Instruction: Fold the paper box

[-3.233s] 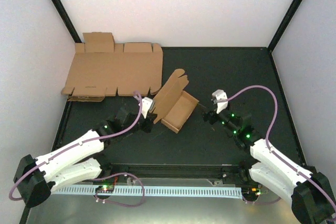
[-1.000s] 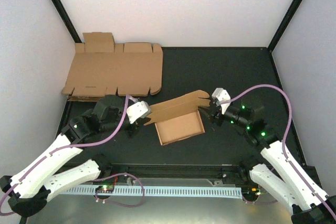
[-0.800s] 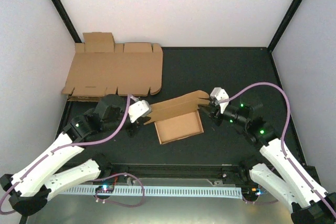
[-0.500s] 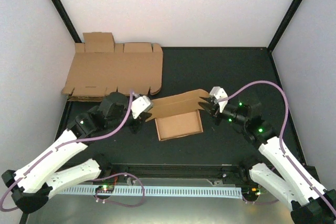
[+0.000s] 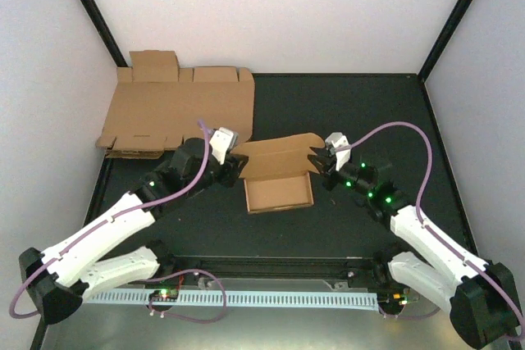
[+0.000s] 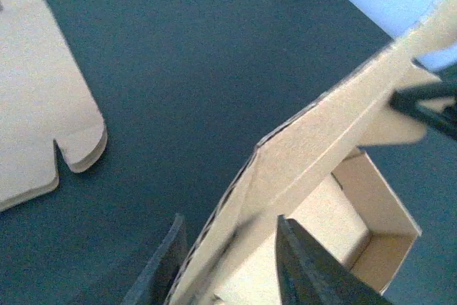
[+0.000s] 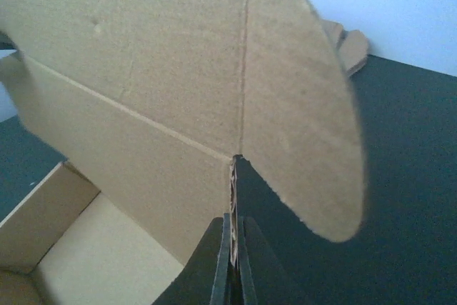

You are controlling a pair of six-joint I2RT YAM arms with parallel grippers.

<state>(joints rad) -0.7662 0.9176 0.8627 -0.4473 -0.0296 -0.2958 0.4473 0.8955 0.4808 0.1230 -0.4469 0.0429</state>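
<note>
The paper box point(image 5: 279, 194) sits half-folded mid-table, an open brown tray with its lid panel point(image 5: 275, 156) standing along the far side. My left gripper point(image 5: 236, 166) is at the lid's left end. In the left wrist view its fingers point(image 6: 168, 262) stand apart on either side of the lid panel point(image 6: 321, 133), open, with a gap on the right side. My right gripper point(image 5: 317, 161) is at the lid's right end. The right wrist view shows it point(image 7: 233, 248) shut on the thin cardboard edge below the rounded tab point(image 7: 300, 119).
A larger flat cardboard sheet point(image 5: 176, 108) lies at the back left against the wall; its rounded corner point(image 6: 43, 105) shows in the left wrist view. White walls with black frame posts enclose the black table point(image 5: 369, 112).
The right gripper has closed on the lid's right end and the left gripper has opened around the left end. The left gripper and the box have shifted slightly toward the back.
</note>
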